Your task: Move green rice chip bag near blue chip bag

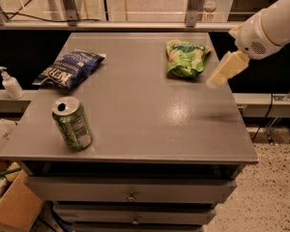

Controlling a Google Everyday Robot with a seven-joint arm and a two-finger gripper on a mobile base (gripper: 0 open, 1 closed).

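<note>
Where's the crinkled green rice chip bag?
Camera view: green rice chip bag far right on the grey table, opposite the navy chip bag; cream claw hovers beside it.

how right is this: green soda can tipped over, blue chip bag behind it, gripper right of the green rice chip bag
One error: camera view shows the green soda can standing upright. Blue chip bag behind it, gripper right of the green rice chip bag: correct.
</note>
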